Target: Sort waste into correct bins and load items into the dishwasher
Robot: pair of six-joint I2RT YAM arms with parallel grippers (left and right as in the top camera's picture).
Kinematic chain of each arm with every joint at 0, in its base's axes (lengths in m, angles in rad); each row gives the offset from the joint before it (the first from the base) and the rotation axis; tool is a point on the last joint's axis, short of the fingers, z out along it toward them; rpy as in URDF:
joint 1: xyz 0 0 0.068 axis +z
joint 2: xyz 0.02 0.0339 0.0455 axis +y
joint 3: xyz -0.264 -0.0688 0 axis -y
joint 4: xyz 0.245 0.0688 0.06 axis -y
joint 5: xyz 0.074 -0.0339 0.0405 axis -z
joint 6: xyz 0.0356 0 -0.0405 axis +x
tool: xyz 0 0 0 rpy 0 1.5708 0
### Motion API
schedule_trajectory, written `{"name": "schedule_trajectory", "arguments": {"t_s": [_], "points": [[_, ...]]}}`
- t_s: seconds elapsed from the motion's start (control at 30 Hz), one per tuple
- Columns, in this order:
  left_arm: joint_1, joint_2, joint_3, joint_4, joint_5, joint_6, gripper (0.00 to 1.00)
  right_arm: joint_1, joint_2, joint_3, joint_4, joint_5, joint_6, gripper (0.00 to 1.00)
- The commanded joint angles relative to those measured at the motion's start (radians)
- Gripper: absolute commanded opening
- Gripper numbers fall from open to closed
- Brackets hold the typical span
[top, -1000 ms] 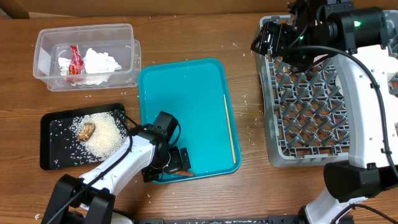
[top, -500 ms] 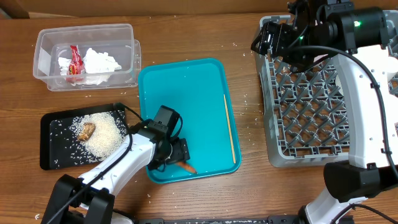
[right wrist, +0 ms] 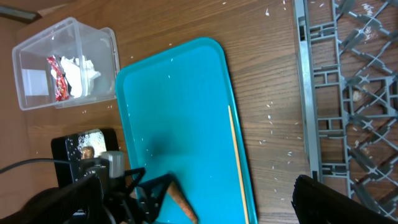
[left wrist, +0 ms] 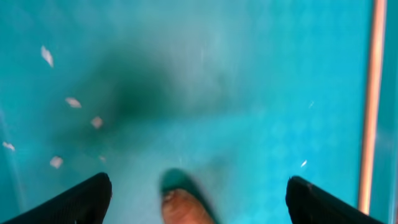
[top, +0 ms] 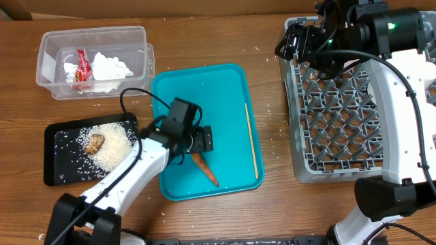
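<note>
I see the grey dish rack point(top: 340, 116) on the bench right of the teal tray point(top: 225, 95), with my right fingers point(right wrist: 336, 199) spread wide and empty above the rack corner nearest the tray's far end. The clear tub point(top: 48, 54) sits beyond the tray's left side, the black tray point(top: 54, 146) just left of it. My left fingers point(left wrist: 81, 199) hang wide apart over the tray's near half, gripping nothing. The carrot point(top: 204, 169) lies flat on the tray, its blunt end between them, untouched.

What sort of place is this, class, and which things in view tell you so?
Probably a test bench staged as a kitchen clean-up station: a grey dish rack, a teal tray with a carrot, and a clear tub and black tray serving as bins, on one wooden table.
</note>
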Motion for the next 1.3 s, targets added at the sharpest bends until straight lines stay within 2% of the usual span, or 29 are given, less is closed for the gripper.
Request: {"name": "schedule_trajectory", "arguments": {"t_s": [0.0,0.07,0.17,0.3,0.83,0.97,1.07,1.27], "points": [[0.022,0.0,0.214,-0.276,-0.009,0.037,0.9,0.004,0.002,-0.002,0.002,-0.005,0.001,1.0],[0.022,0.0,0.253,-0.383,0.029,0.037,0.9,0.004,0.002,-0.002,0.002,-0.005,0.001,1.0],[0.019,0.008,0.232,-0.457,0.141,0.026,0.89,0.004,0.002,-0.002,0.002,-0.005,0.001,1.0],[0.002,0.042,0.137,-0.426,0.226,-0.063,0.91,0.004,0.002,-0.002,0.002,-0.005,0.001,1.0],[-0.005,0.32,0.106,-0.316,0.191,-0.064,0.85,0.004,0.002,-0.003,0.003,-0.005,0.001,1.0],[-0.005,0.321,0.106,-0.315,0.154,-0.077,0.77,0.004,0.002,-0.002,0.002,-0.005,0.001,1.0],[-0.004,0.321,0.106,-0.315,0.121,-0.094,0.67,0.004,0.002,-0.003,0.002,-0.005,0.001,1.0],[-0.005,0.321,0.108,-0.302,0.056,-0.127,0.65,0.004,0.002,-0.003,0.002,-0.005,0.001,1.0]]}}
